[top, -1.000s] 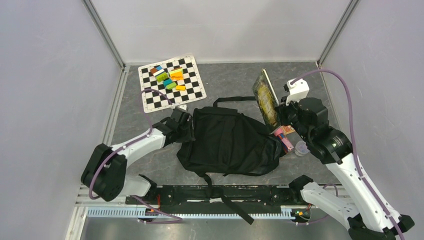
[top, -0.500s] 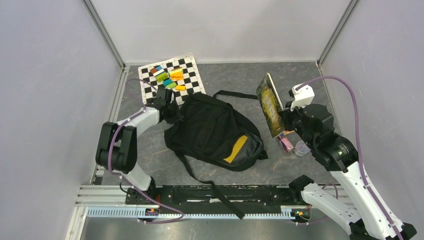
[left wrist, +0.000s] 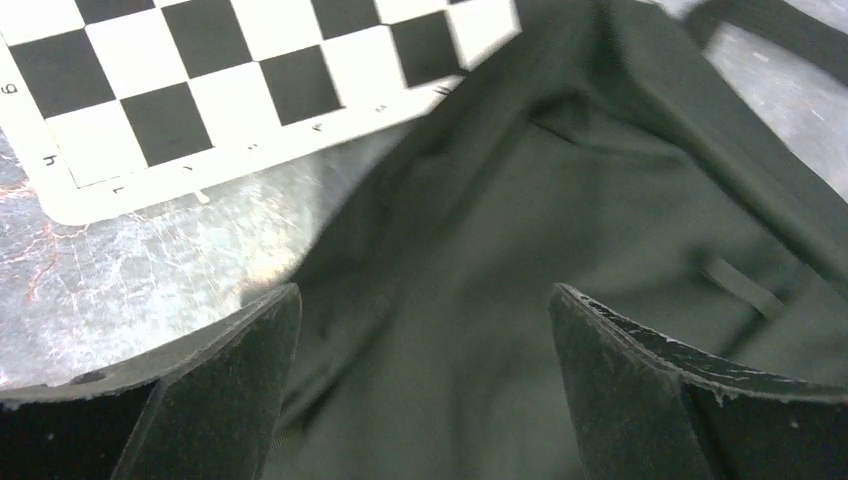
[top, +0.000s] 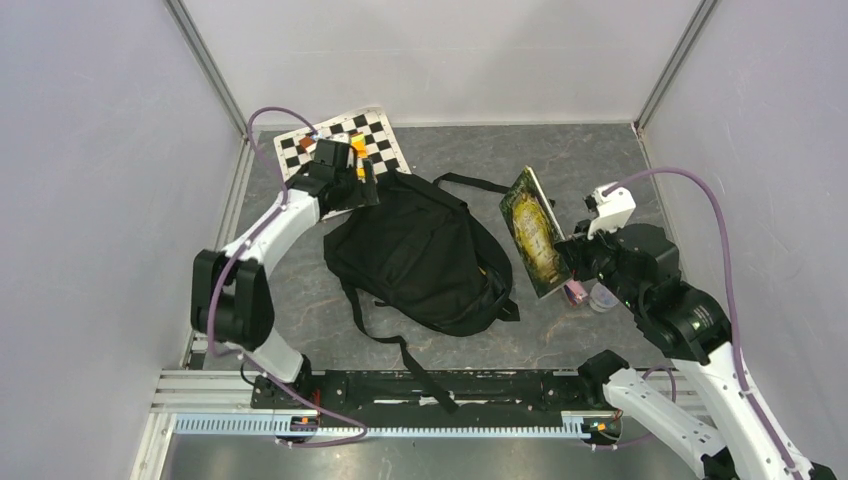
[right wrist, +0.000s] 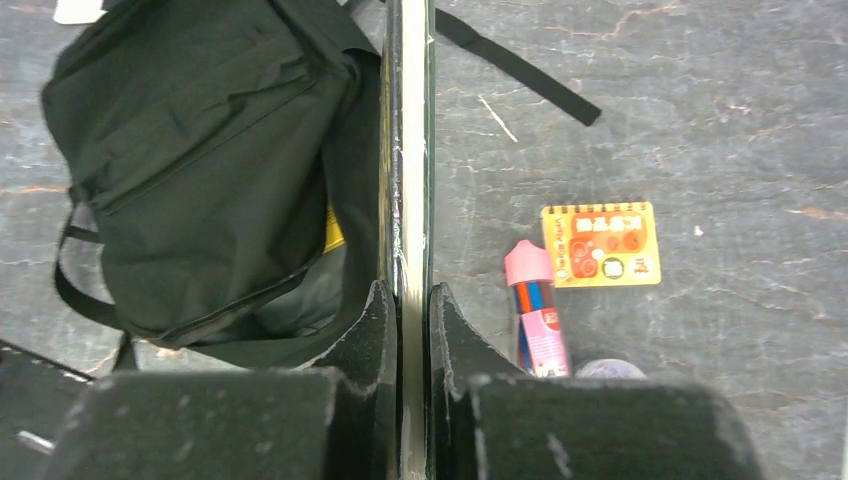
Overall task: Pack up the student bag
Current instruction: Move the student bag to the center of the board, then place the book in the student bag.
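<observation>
The student bag (top: 420,250), a big black backpack, lies in the middle of the table with its straps trailing toward the near edge. My left gripper (top: 362,185) hovers open at the bag's far left end, its jaws wide apart over black fabric (left wrist: 560,230) and gripping nothing (left wrist: 425,330). My right gripper (top: 572,255) is shut on the lower edge of a thin yellow-green book (top: 530,232), held upright on edge just right of the bag. In the right wrist view the book's edge (right wrist: 408,150) runs up from the closed jaws (right wrist: 412,300) beside the bag's opening (right wrist: 200,170).
A checkered board (top: 385,140) with coloured blocks lies at the back left, partly under my left arm (left wrist: 250,80). A pink pen pack (right wrist: 535,310), an orange notepad (right wrist: 600,243) and a small clear round container (top: 602,297) lie right of the book. Something yellow (right wrist: 335,232) shows inside the bag.
The bag has been dragged toward the back left and turned. My left gripper moved back to the board, then opened and let the fabric go. The right arm shifted the book slightly nearer.
</observation>
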`<state>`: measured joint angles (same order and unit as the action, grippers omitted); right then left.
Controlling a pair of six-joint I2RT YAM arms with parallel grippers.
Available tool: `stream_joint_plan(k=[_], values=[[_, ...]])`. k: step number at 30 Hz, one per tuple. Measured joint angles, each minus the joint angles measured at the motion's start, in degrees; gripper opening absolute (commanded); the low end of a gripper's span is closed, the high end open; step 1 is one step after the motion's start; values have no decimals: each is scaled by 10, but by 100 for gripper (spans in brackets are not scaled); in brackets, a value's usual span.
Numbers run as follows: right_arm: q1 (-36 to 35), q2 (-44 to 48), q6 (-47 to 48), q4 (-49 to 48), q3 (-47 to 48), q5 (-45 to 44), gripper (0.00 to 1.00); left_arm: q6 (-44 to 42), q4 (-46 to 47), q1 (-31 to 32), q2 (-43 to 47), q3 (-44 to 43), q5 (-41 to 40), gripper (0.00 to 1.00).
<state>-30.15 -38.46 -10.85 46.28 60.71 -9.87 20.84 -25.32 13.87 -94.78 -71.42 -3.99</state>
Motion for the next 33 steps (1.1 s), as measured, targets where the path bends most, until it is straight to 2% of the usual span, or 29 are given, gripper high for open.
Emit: stream_joint_plan(k=[4,9,12,16,17,18,24,26,30,33], values=[[0,28,-19,5,-17,19,0,-22,-24,99,92,13,-35,100],[0,51,-33,26,-42,20,0,-31,-19,308,210,63,-49,100],[0,54,-39,32,-49,18,0,-22,-5,391,258,102,-53,100],[0,55,-41,34,-52,5,0,1,16,493,273,141,-86,100],[0,55,-41,36,-52,-2,0,9,16,530,264,142,-111,100],[0,55,-39,44,-52,-22,0,28,19,601,222,139,-166,100],[0,57,-34,57,-52,-41,0,52,-8,634,119,112,-271,99],[0,61,-33,58,-52,-43,0,58,-15,635,89,109,-319,94],[0,66,-32,60,-52,-44,0,74,-24,635,65,106,-390,71],[0,68,-32,69,-52,-43,0,74,-13,635,65,106,-428,45]])
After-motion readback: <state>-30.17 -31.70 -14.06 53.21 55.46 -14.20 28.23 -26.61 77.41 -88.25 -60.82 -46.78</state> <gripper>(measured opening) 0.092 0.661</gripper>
